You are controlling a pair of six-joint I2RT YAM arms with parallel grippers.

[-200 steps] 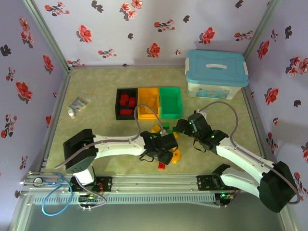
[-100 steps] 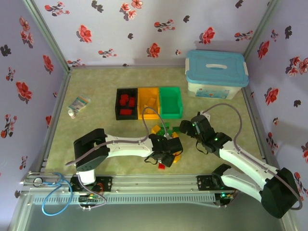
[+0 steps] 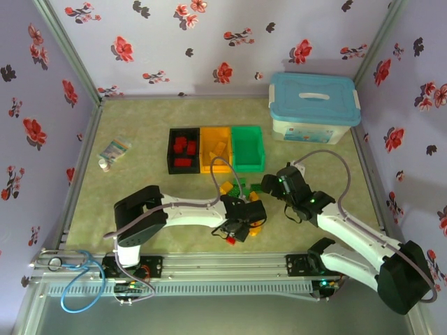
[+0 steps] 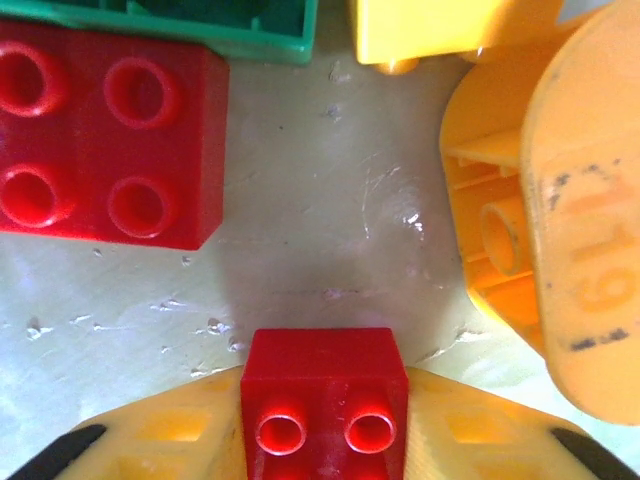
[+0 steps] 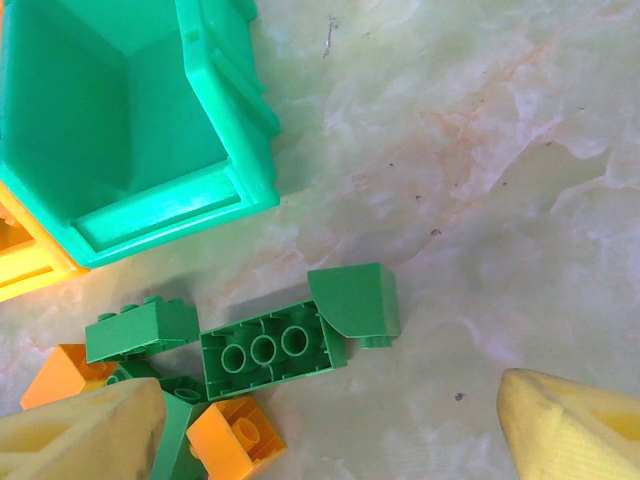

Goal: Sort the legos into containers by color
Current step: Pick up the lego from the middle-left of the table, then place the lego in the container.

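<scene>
My left gripper [image 4: 322, 445] is shut on a small red lego [image 4: 322, 395], held between its yellow fingers just above the table. In the top view this gripper [image 3: 234, 234] sits at the near side of the pile of legos [image 3: 241, 190]. A bigger red lego [image 4: 105, 130] lies up-left of it and an orange piece [image 4: 545, 230] to its right. My right gripper [image 5: 330, 395] hangs open over an upturned green lego [image 5: 270, 348], a curved green one [image 5: 355, 300] and an orange one [image 5: 235, 435]. Of the containers, the black [image 3: 183, 150], orange [image 3: 215, 148] and green [image 3: 248, 146] stand in a row behind the pile.
A large white box with a light-blue lid [image 3: 314, 108] stands at the back right. A small packet [image 3: 113, 152] lies at the left. The green bin's corner [image 5: 120, 120] is close up-left of my right gripper. Floral walls enclose the table.
My left gripper has moved down onto the small red lego, and its jaws have closed on it. My right gripper shifted slightly and stays open.
</scene>
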